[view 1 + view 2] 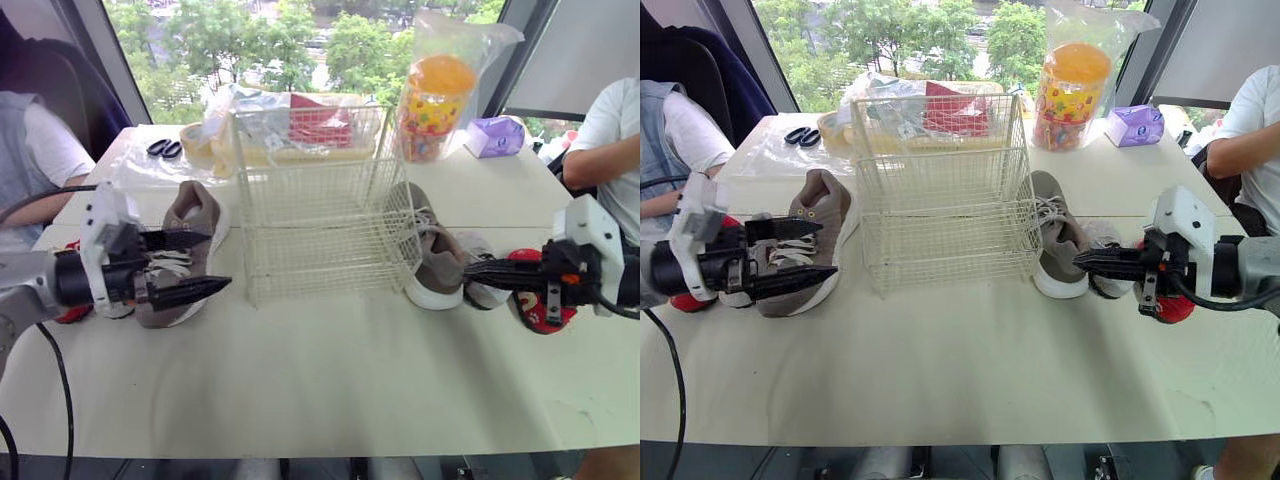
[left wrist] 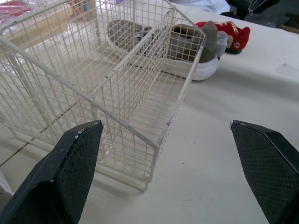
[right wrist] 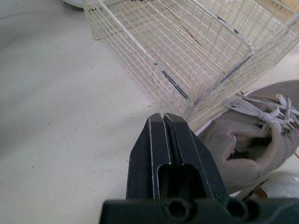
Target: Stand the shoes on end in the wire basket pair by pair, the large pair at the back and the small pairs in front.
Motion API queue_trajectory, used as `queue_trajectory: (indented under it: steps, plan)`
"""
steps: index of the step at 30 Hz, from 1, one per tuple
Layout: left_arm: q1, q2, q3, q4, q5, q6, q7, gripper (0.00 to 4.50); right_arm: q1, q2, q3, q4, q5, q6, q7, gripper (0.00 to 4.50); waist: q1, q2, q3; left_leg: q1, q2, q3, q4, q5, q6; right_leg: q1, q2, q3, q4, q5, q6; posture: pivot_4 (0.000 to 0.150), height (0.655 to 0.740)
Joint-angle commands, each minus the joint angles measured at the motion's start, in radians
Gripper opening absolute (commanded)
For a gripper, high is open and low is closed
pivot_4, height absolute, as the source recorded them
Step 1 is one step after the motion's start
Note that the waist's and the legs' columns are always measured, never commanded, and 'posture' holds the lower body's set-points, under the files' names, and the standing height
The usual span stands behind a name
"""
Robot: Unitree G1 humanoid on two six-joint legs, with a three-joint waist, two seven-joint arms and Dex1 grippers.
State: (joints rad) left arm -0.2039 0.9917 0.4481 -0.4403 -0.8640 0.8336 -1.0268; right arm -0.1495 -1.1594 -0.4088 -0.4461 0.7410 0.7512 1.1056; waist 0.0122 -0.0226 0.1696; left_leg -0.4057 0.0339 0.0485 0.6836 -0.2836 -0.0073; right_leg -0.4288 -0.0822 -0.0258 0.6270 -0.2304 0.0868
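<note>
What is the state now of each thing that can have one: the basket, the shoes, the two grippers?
White wire basket: upright, empty.
Large grey-brown shoe left of basket: on its sole, outside basket.
Large grey-brown shoe right of basket: on its sole, outside basket.
Small red shoe: outside basket.
Left gripper: open, empty.
Right gripper: shut, empty.

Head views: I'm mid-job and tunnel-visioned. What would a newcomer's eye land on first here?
The white wire basket at the centre of the table, with no shoes in it yet. A large grey-brown shoe lies on each side of it: the left shoe by the open left gripper, the right shoe by the shut right gripper. Behind the basket, a bright orange-lidded jar stands out.
</note>
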Motion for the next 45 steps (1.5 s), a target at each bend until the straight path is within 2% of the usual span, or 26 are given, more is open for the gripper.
queue_trajectory:
  steps: [1, 5, 24, 29, 31, 32, 33, 37, 39, 45]
  plan:
    - [-0.021, 0.004, 0.027, -0.011, -0.032, -0.022, -0.001, 4.48, -0.028, -0.008, -0.017, -0.032, 0.019, 0.003, -0.011, 0.0, 0.0, 0.0, 0.0, 0.0, 0.0, 0.0, 0.0, 0.0, 0.0, 0.0, 0.0, 0.0, 0.0, 0.0, 0.0, 0.15, 0.74]
    - [-0.056, -0.003, 0.033, -0.019, -0.095, 0.025, 0.053, 4.48, -0.029, -0.01, -0.019, -0.033, 0.021, 0.004, -0.011, 0.0, 0.001, 0.0, 0.0, 0.0, 0.0, 0.0, 0.0, 0.0, 0.0, 0.0, 0.0, 0.0, 0.0, 0.0, 0.0, 0.15, 0.74]
    - [-0.076, 0.031, -0.034, -0.04, -0.111, 0.024, 0.056, 4.48, -0.098, 0.011, 0.088, -0.063, -0.004, -0.028, -0.056, 0.0, 0.0, 0.001, 0.001, 0.0, 0.0, 0.0, 0.0, 0.0, 0.0, 0.0, 0.0, 0.0, 0.0, 0.0, 0.0, 0.15, 0.74]
    - [-0.087, 0.023, -0.059, -0.046, -0.088, -0.001, 0.06, 4.48, -0.155, 0.026, 0.167, -0.066, -0.048, -0.075, -0.067, 0.0, -0.002, 0.001, 0.001, 0.0, 0.0, 0.0, 0.0, 0.0, 0.0, 0.0, 0.0, 0.0, 0.0, 0.0, 0.0, 0.15, 0.74]
    - [-0.101, 0.02, -0.083, -0.043, -0.071, -0.018, 0.059, 4.5, -0.229, 0.058, 0.243, -0.057, -0.08, -0.093, -0.085, 0.57, -0.004, 0.001, 0.001, 0.0, 0.0, 0.0, 0.0, 0.0, 0.0, 0.0, 0.0, 0.0, 0.0, 0.0, 0.0, 0.15, 0.74]
    - [-0.111, 0.017, -0.094, -0.04, -0.068, -0.024, 0.058, 4.5, -0.266, 0.064, 0.296, -0.055, -0.123, -0.119, -0.078, 0.7, -0.005, 0.002, 0.001, 0.0, 0.0, 0.0, 0.0, 0.0, 0.0, 0.0, 0.0, 0.0, 0.0, 0.0, 0.0, 0.15, 0.74]
    - [-0.123, 0.014, -0.107, -0.034, -0.062, -0.031, 0.054, 4.5, -0.3, 0.07, 0.35, -0.048, -0.173, -0.147, -0.07, 1.34, -0.005, 0.002, 0.001, 0.0, 0.0, 0.0, 0.0, 0.0, 0.0, -0.001, 0.0, 0.0, 0.0, 0.0, 0.0, 0.15, 0.74]
    - [-0.152, 0.012, -0.148, -0.016, -0.035, -0.053, 0.033, 4.5, -0.432, 0.122, 0.546, 0.023, -0.367, -0.249, -0.055, 3.21, -0.006, 0.002, 0.001, -0.001, 0.0, 0.0, 0.0, 0.0, 0.0, -0.001, 0.001, 0.0, 0.0, 0.0, 0.0, 0.15, 0.74]
    - [-0.161, 0.006, -0.164, -0.01, -0.025, -0.066, 0.03, 4.5, -0.5, 0.157, 0.639, 0.084, -0.449, -0.293, -0.017, 4.41, -0.005, 0.002, 0.001, -0.001, 0.0, 0.001, 0.0, 0.0, 0.0, -0.001, 0.001, 0.0, 0.0, 0.0, 0.0, 0.15, 0.74]
    - [-0.163, -0.01, -0.185, -0.01, 0.002, -0.09, 0.027, 4.5, -0.63, 0.26, 0.753, 0.241, -0.572, -0.332, 0.032, 4.41, -0.005, 0.002, 0.002, -0.002, 0.0, 0.001, 0.0, 0.0, 0.0, -0.002, 0.001, 0.0, 0.0, 0.0, 0.0, 0.15, 0.74]
